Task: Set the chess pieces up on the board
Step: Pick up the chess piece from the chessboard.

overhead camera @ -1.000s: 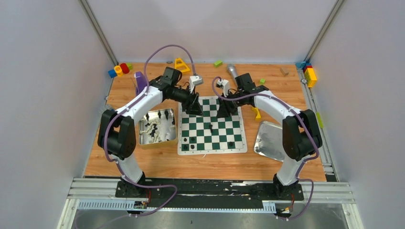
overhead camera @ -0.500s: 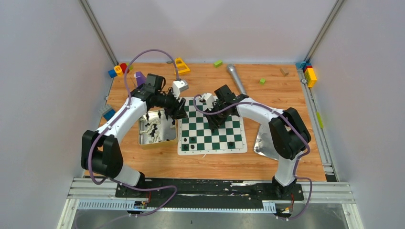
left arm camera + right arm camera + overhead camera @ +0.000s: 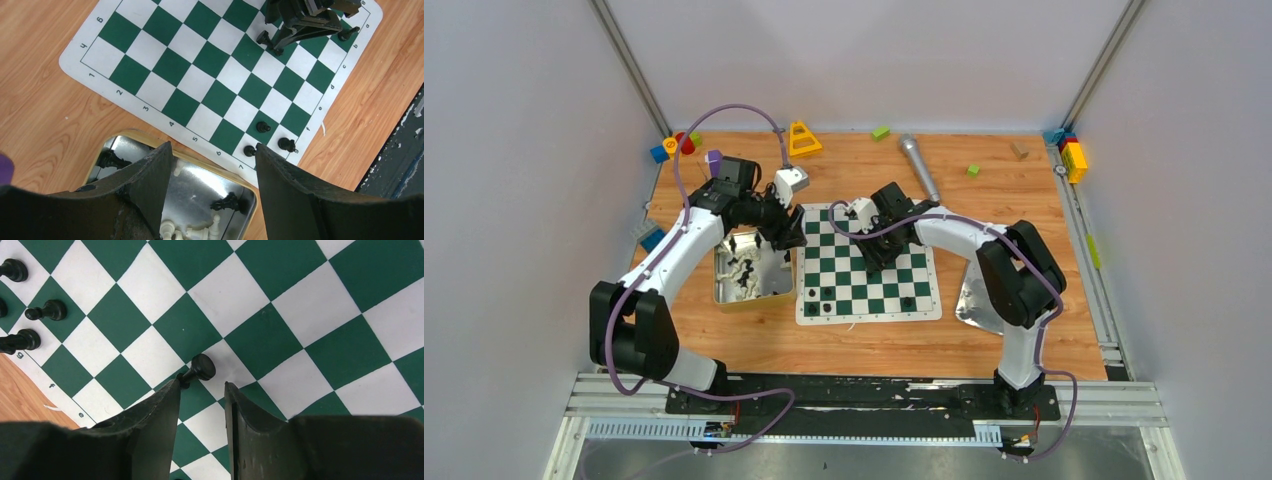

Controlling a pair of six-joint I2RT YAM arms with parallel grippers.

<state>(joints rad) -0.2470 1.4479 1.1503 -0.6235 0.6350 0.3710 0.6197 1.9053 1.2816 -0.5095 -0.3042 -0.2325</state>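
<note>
Metal tray (image 3: 755, 304), loose chess pieces (image 3: 744, 272) inside

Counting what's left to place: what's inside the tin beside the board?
Black and white pieces lie in the tin. The left claw hangs over it and hides part of the inside, so a full count isn't possible.

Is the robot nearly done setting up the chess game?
Not nearly. Done: a few black pawns stand on the board. In hand: nothing; right claw open beside one pawn, left claw open above the tin's edge. Left: white and more black pieces lie in that tin.
</note>
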